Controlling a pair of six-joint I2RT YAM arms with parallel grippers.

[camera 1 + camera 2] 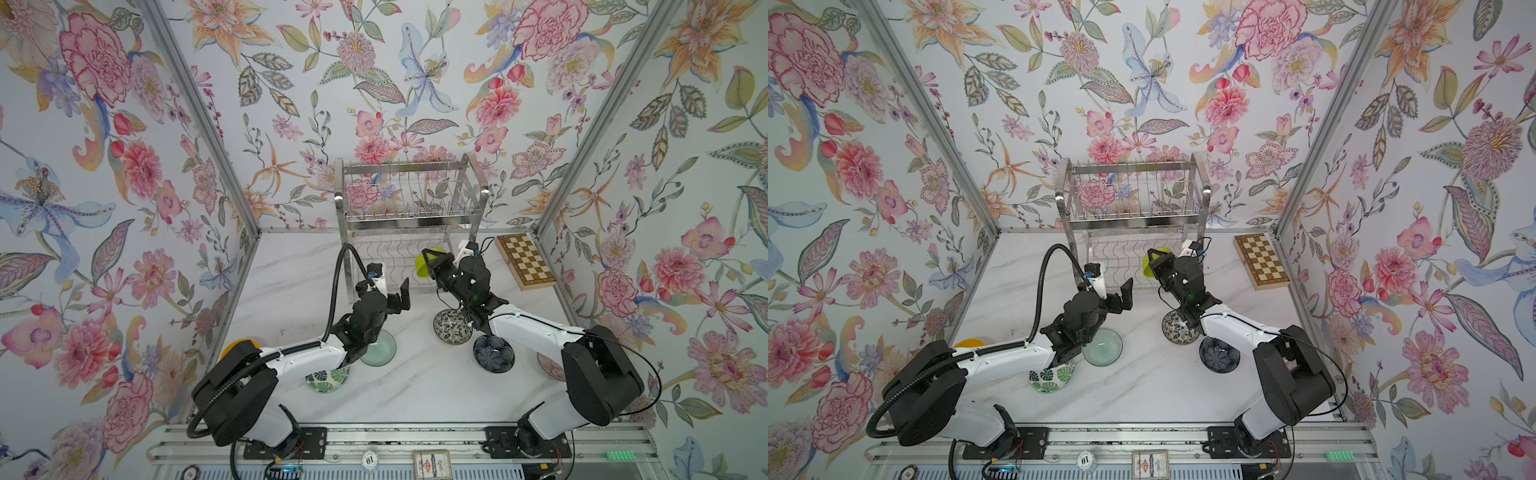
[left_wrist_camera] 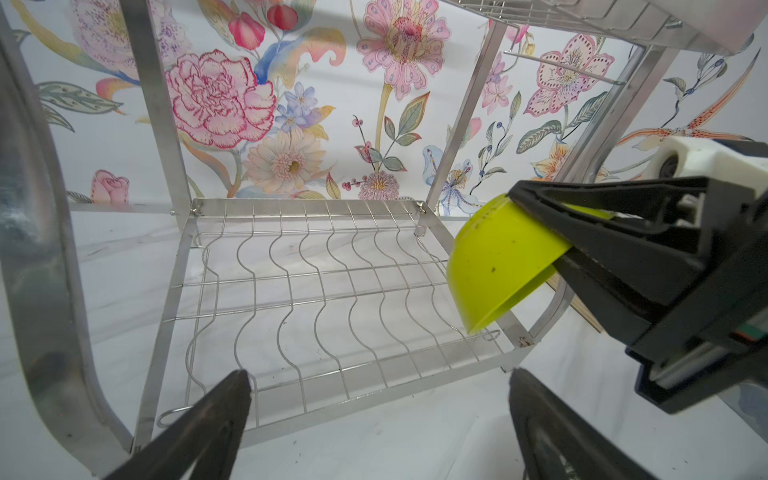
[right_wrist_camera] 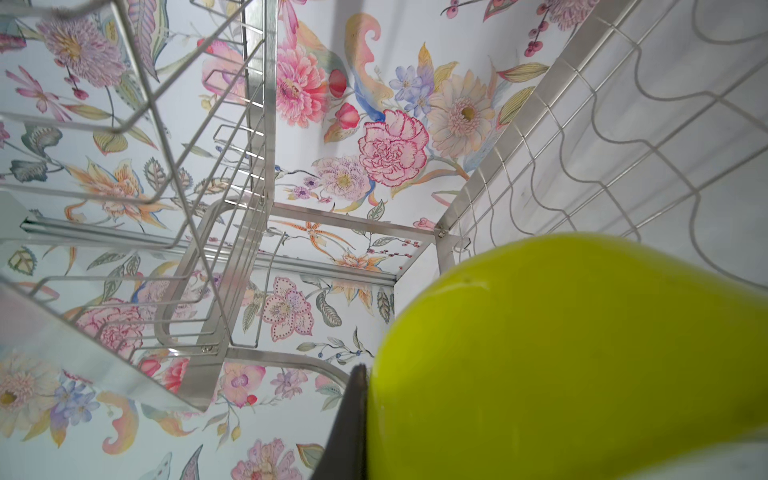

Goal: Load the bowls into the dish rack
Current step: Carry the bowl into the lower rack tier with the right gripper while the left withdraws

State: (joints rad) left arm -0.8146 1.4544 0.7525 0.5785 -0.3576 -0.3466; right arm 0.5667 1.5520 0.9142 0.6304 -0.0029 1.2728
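Right pincer (image 2: pixel 536 226) is clamped on the rim of the lime bowl (image 2: pixel 498 266), with one finger inside the bowl and one on the outer wall. It holds the bowl tilted, at the near right corner of the lower tier of the rack (image 2: pixel 311 291). Whether the bowl already touches the wires, I cannot tell. Left pincer (image 2: pixel 378 374) stands wide apart and empty, just in front of the same tier.

Both tiers of the rack carry no bowl yet. On the surface (image 1: pixel 415 395) the other bowls wait. The aqua bowl (image 1: pixel 380 347) and the leaf bowl (image 1: pixel 328 380) lie under the left arm, and the orange bowl (image 1: pixel 232 347) is mostly hidden behind it. The floral bowl (image 1: pixel 451 326), the navy bowl (image 1: pixel 493 353) and the pink bowl (image 1: pixel 548 368) lie by the right arm.

I judge the lime bowl to be light and stiff, probably plastic, with a smooth glossy wall that may slip. A pinch on the rim is the only good hold, because the round body is too wide. With such a hold the bowl can swing around the fingers, so it should go down slowly between two wavy wires before the fingers part. The patterned bowls look like ceramic or glass, so they are probably heavier and can chip against the steel. For them also the rim is the place to grip, with a deeper bite.
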